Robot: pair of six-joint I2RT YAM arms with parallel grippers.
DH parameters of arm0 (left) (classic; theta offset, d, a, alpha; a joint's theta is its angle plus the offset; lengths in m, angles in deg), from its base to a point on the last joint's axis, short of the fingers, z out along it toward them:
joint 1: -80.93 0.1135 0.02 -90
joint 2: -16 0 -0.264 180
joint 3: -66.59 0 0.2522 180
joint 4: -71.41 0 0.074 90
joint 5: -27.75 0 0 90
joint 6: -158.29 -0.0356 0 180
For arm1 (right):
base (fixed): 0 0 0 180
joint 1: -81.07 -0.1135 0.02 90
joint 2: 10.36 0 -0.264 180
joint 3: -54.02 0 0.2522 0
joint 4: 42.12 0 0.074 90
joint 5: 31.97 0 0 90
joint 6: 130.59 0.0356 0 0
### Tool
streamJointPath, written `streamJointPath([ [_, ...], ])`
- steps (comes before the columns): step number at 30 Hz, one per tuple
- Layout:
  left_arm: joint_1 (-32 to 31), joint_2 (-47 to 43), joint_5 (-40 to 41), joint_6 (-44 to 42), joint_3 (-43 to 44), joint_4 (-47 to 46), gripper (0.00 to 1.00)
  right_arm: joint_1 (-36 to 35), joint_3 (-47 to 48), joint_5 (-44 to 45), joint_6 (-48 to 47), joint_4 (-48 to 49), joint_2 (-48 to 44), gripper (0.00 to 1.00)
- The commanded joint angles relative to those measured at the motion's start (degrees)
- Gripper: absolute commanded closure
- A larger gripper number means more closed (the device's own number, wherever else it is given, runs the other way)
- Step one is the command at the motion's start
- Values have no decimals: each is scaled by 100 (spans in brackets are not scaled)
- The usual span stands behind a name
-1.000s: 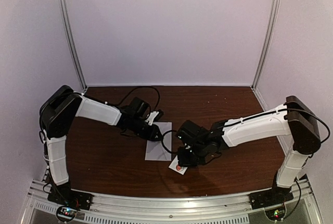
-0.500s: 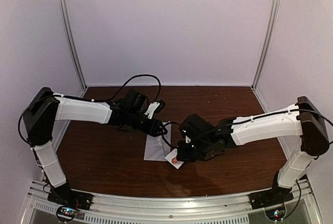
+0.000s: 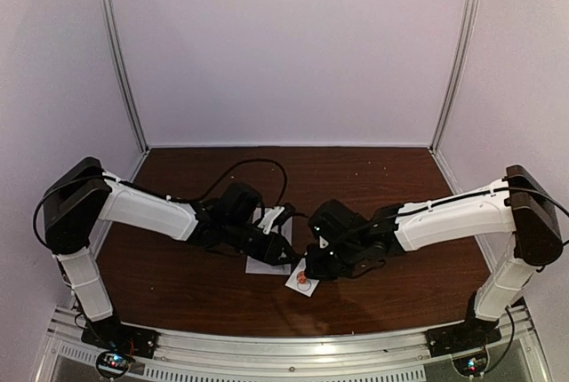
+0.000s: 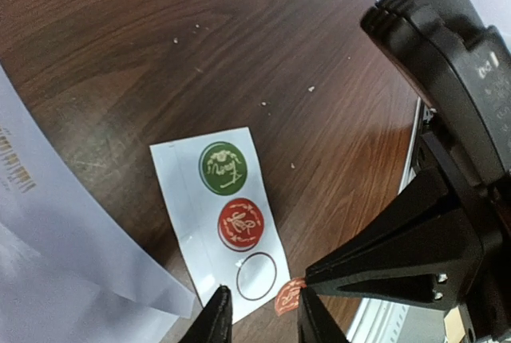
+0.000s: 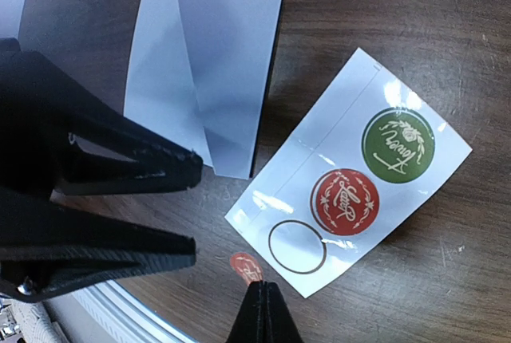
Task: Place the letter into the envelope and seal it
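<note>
The right gripper (image 5: 262,299) is reaching in from the right with its two fingers pressed tight together, and it is pinching the edge of a loose red sticker (image 5: 245,264) at their very tips. That sticker is hanging just beside the near end of the sticker strip (image 5: 271,203), close to the empty ring (image 5: 297,246) where a sticker is missing.

Facing it from the left, the left gripper (image 4: 262,321) is hovering low with its fingers (image 5: 120,163) spread apart and nothing between them. Their tips are pointing towards the loose red sticker without touching it.

The sticker strip is lying flat on the table (image 3: 400,187), slightly askew. On it a red sticker (image 5: 345,202) is sitting next to the empty ring, and a green sticker (image 5: 398,146) is sitting beyond that, towards the far end.

The envelope (image 5: 227,56) is lying flat on the dark wood just left of the strip, with its nearest corner right beside the strip's edge. In the overhead view the left arm is crossing over it and covering much of it, so only parts of it are showing. A fold line is running along its length, and a little gold print is showing on it. Whether anything is lying inside it cannot be told.
</note>
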Motion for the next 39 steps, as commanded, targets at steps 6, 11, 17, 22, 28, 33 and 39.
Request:
streamJointPath([
  [6,-321,472,-237,664,-285,-1182,74,-31,-120,160,83,94,55,100],
  [11,-335,312,227,550,-248,-960,76,-27,-139,258,48,-45,-83,100],
  [17,-107,-479,1174,-48,15,111,75,75,107,662,-229,-563,-400,100],
  [22,547,-907,1490,-514,176,1025,70,449,275,776,-637,-645,-531,100],
  [28,1150,-760,1398,-951,684,1830,51,836,612,675,-1188,-445,-419,100],
  [33,1152,-516,1197,-781,917,1839,28,1126,735,647,-1428,-306,-371,100],
  [39,1098,-270,900,-267,863,1264,32,1378,619,612,-1624,-233,-524,100],
])
